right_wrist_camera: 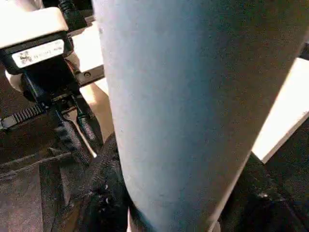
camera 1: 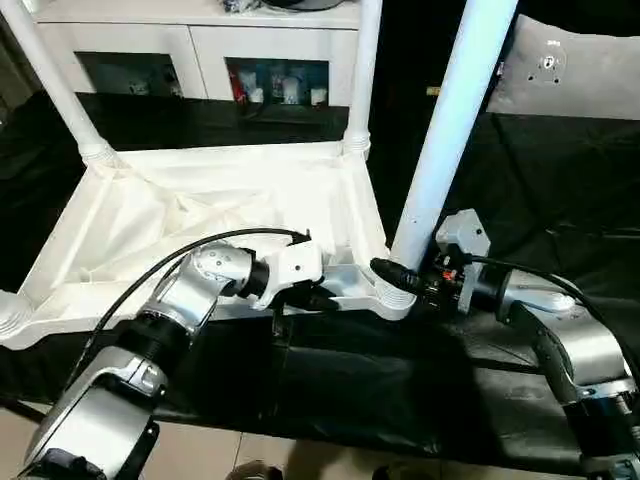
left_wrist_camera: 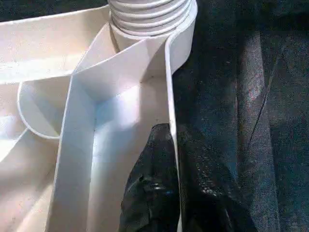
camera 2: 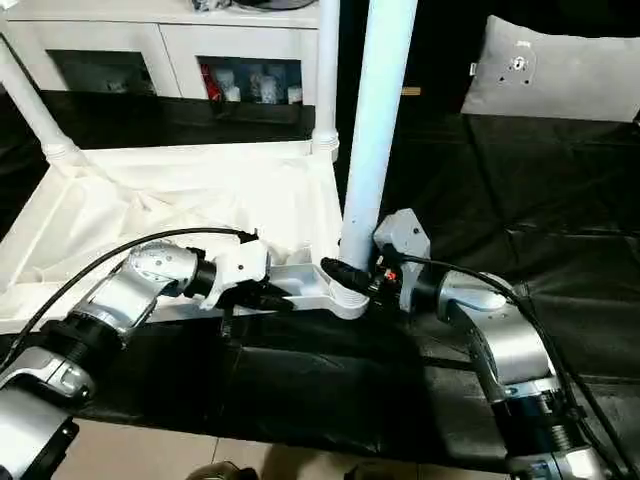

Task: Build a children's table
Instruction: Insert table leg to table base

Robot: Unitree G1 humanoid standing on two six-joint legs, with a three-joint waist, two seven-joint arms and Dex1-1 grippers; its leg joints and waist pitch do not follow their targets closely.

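Between both grippers [camera 1: 400, 277] lies the children's table [camera 1: 200, 215].

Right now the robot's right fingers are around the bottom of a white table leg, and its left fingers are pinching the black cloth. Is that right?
Not quite. The left fingers are pinching the white table top's near rim, as the left wrist view shows, not the black cloth. The rest holds: the right fingers are around the bottom of the white leg.

Head views evenly lit and sharp; white tabletop [camera 1: 200, 200] near overexposed, black cloth [camera 1: 560, 200] swallows detail. Wrist views dim, grainy; close-up leg [right_wrist_camera: 193, 96] soft, bluish cast, shadowed at edges.
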